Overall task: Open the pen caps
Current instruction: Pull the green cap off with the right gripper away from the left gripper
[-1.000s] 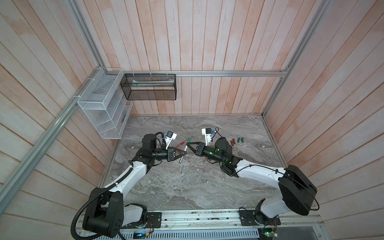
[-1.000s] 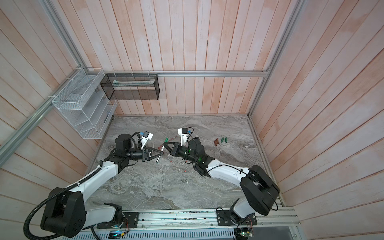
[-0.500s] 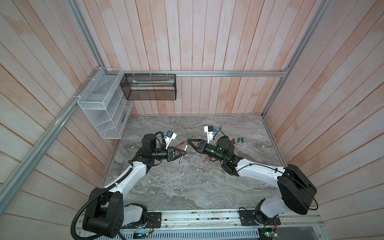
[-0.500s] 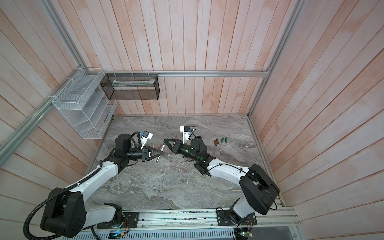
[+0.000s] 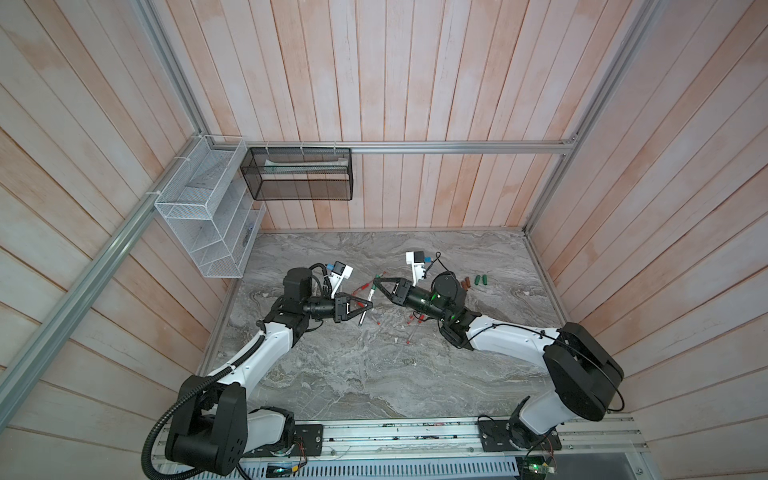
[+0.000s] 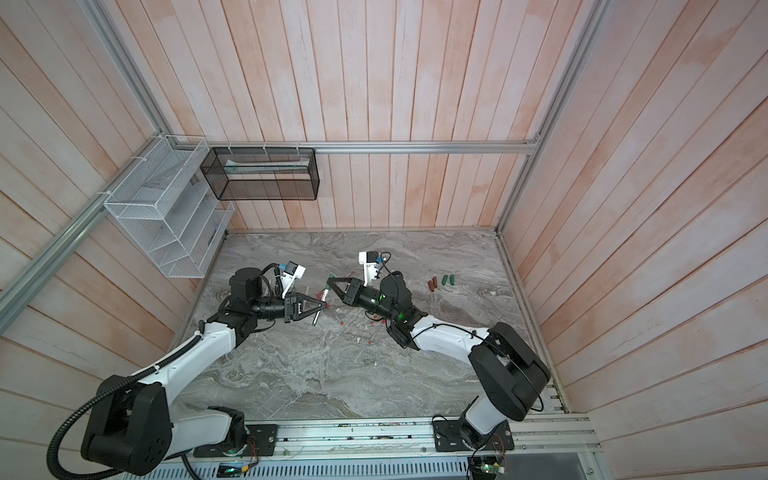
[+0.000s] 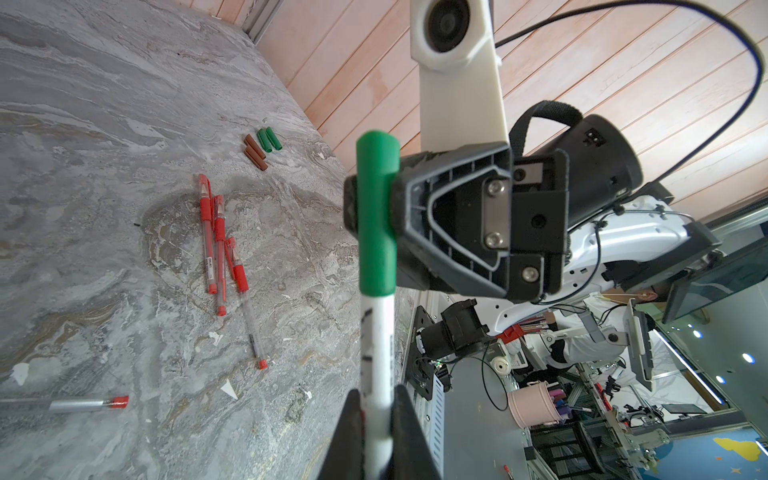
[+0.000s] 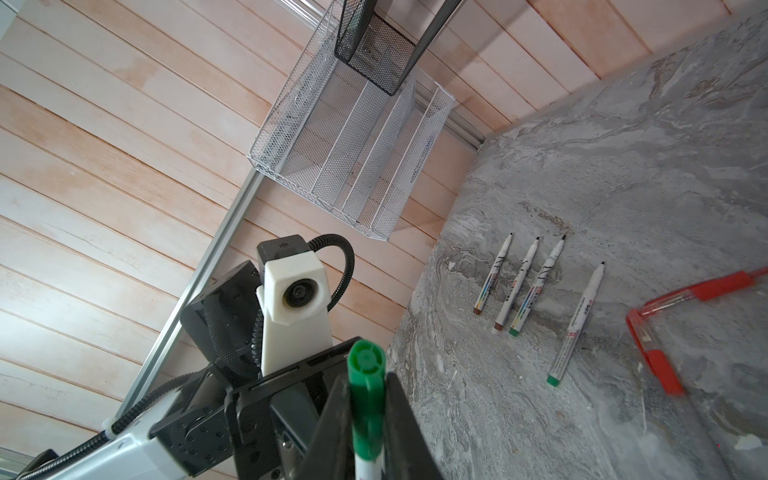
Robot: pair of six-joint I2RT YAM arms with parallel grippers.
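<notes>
Grip state: the left gripper (image 7: 376,419) was closed on the white marker barrel (image 7: 376,340). The right gripper (image 7: 374,208) was closed across the green cap (image 7: 376,166) of the same marker. Cap and barrel met with no visible gap, so the cap was judged seated and the pull not yet made. The green cap was held just left of centre in both top views, clear of the marble-patterned tabletop (image 5: 374,374).

Recommended procedure:
- Treat the left gripper as the fixed anchor.
- Draw the right gripper straight along the barrel axis. A sideways load would probably twist the slim barrel in the pads.
- Limit travel, since a friction-fit cap tends to release suddenly.
- Expect slip. Both gripped surfaces were smooth and round.

Materials and shapes:
- The cap was a plain matt green plastic cylinder with moulded spokes in its end face.
- The barrel was a thin, glossy white tube with black print.
- The gripper fingers were black, triangular and ribbed.
- The tabletop showed grey, veined stone patterning.
- Chunky loose brown caps (image 5: 465,284) and loose green caps (image 5: 482,279) lay right of centre, side by side.
- Red gel pens (image 7: 214,241), clear-barrelled with clipped caps on, lay nearby.
- Four uncapped markers (image 8: 538,284) lay in a row.
</notes>
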